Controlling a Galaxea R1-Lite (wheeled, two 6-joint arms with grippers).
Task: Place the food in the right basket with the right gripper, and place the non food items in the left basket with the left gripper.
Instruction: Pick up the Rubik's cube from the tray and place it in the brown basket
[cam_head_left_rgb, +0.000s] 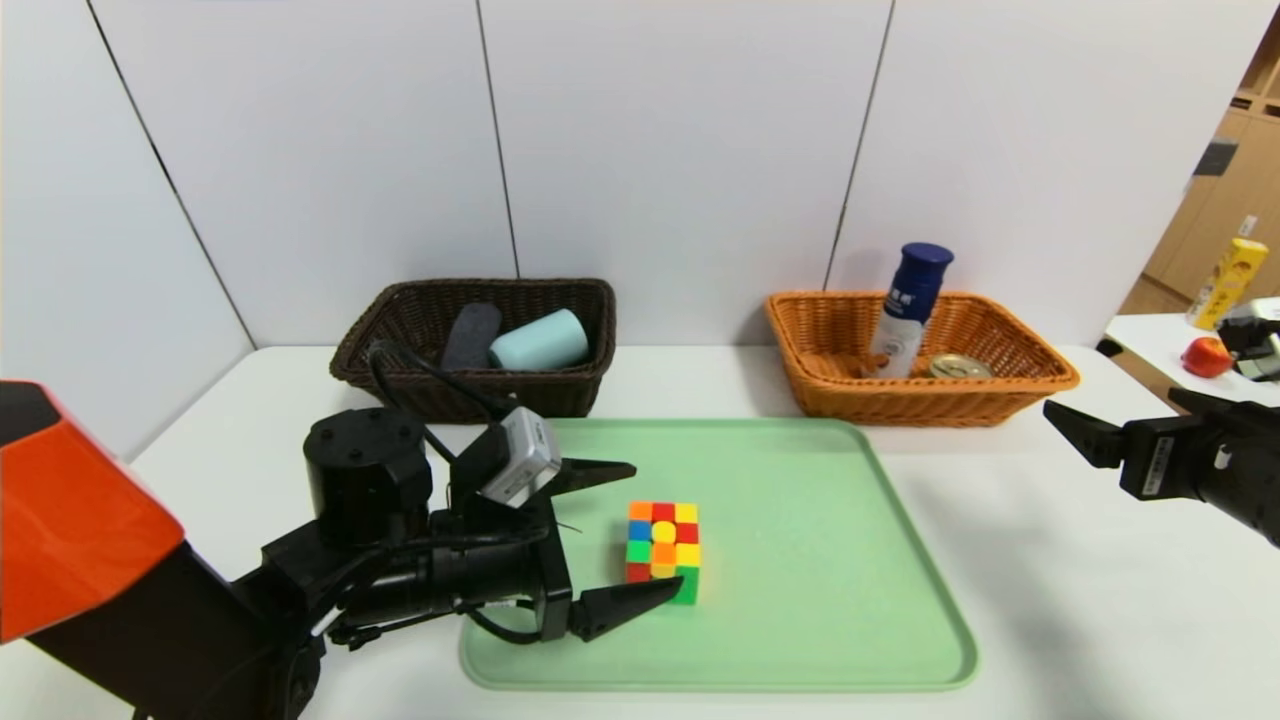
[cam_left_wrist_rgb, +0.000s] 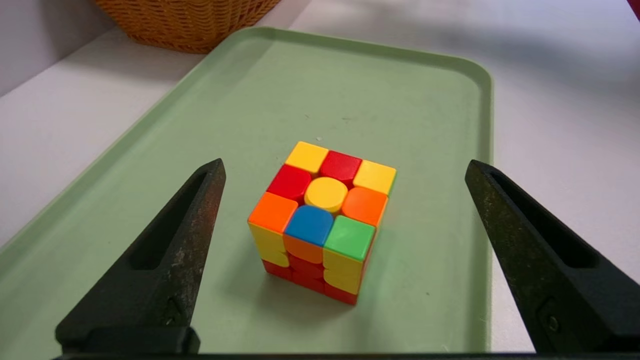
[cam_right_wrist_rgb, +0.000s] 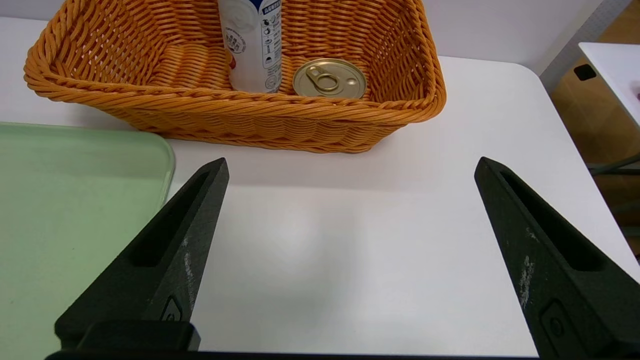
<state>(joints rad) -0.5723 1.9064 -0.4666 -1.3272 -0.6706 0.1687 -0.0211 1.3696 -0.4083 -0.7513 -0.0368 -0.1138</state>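
The multicoloured puzzle cube (cam_head_left_rgb: 663, 552) (cam_left_wrist_rgb: 322, 220) stands on the green tray (cam_head_left_rgb: 850, 600). My left gripper (cam_head_left_rgb: 657, 525) (cam_left_wrist_rgb: 345, 162) is open, low over the tray, its fingers on either side of the cube with a gap on each side. The dark brown left basket (cam_head_left_rgb: 470, 395) holds a dark grey rolled towel (cam_head_left_rgb: 470, 335) and a blue-grey cup (cam_head_left_rgb: 538, 340). In the orange-tan right basket (cam_head_left_rgb: 920, 400) (cam_right_wrist_rgb: 250, 120) stand the white bottle (cam_head_left_rgb: 908, 310) (cam_right_wrist_rgb: 252, 45) and the pull-tab tin (cam_head_left_rgb: 960, 366) (cam_right_wrist_rgb: 329, 78). My right gripper (cam_head_left_rgb: 1110, 405) (cam_right_wrist_rgb: 351, 160) hovers open and empty in front of that basket.
Both baskets sit along the back wall behind the tray (cam_left_wrist_rgb: 250, 100) (cam_right_wrist_rgb: 75, 200). A side table at the far right carries a red apple (cam_head_left_rgb: 1207, 356) and a yellow carton (cam_head_left_rgb: 1225, 283). White tabletop lies between the tray and the right arm.
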